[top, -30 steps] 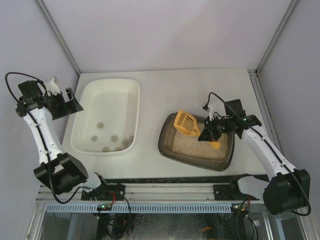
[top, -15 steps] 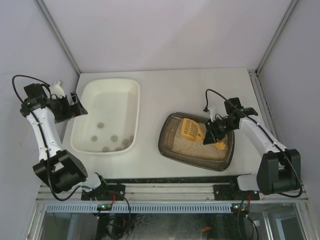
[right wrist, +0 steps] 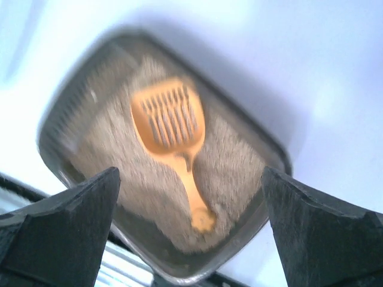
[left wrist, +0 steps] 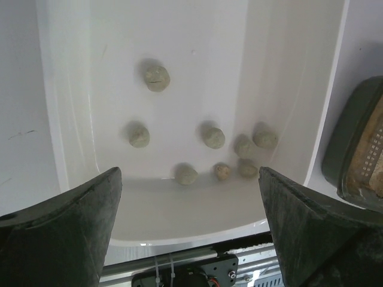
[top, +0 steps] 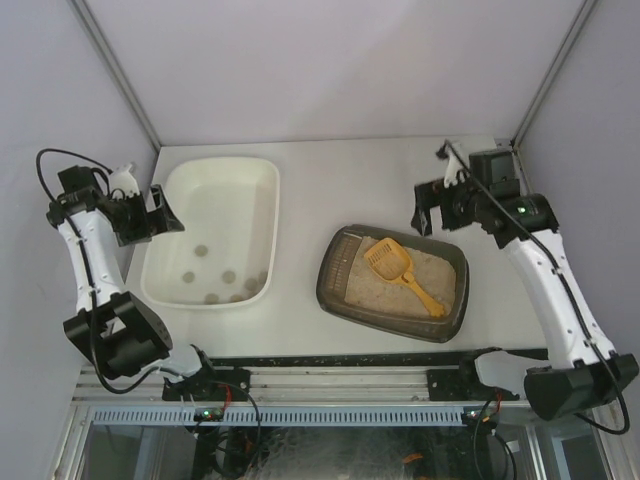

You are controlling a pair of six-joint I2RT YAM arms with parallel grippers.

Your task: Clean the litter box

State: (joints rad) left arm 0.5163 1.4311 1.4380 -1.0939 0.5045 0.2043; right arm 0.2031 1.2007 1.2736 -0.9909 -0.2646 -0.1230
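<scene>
While left hand (left wrist: 189,178), right hand (right wrist: 190,174) gape | litter box (top: 328,280): dark, sandy, scoop (top: 386,257) inside

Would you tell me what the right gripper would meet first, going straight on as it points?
Probably the orange scoop lying in the litter box, though depth is unclear.

No legible txt, labels or nos. anywhere

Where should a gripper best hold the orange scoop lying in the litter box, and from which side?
Probably its slim handle, from straight above, jaws closing across it. The scoop lies flat in the litter box, and its slotted head is wider.
</scene>
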